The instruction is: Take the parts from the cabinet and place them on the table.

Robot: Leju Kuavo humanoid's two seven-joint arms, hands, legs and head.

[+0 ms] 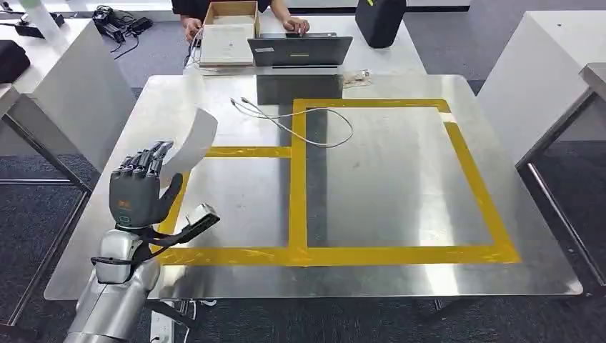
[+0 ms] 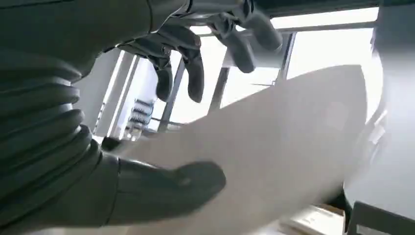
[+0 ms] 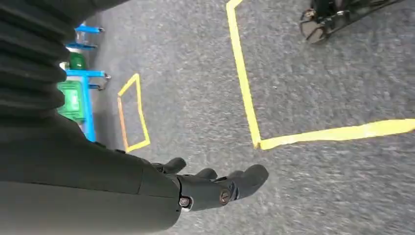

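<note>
My left hand [image 1: 139, 189] is raised over the left side of the metal table [image 1: 400, 193], near the yellow tape lines [image 1: 298, 179]. It holds a white curved part [image 1: 190, 141] that stands up between thumb and fingers. In the left wrist view the white part [image 2: 279, 142] lies across the thumb [image 2: 171, 183], with the dark fingers [image 2: 193, 73] curled above it. My right hand [image 3: 215, 186] hangs beside my body over grey carpet, fingers stretched out and holding nothing.
A white cable [image 1: 300, 121] lies on the table partly inside the taped area. At the far edge stand a laptop [image 1: 299, 50], a cardboard box [image 1: 229, 32] and a black bag [image 1: 379, 20], with a person's hands [image 1: 294, 26] there. White tables flank both sides.
</note>
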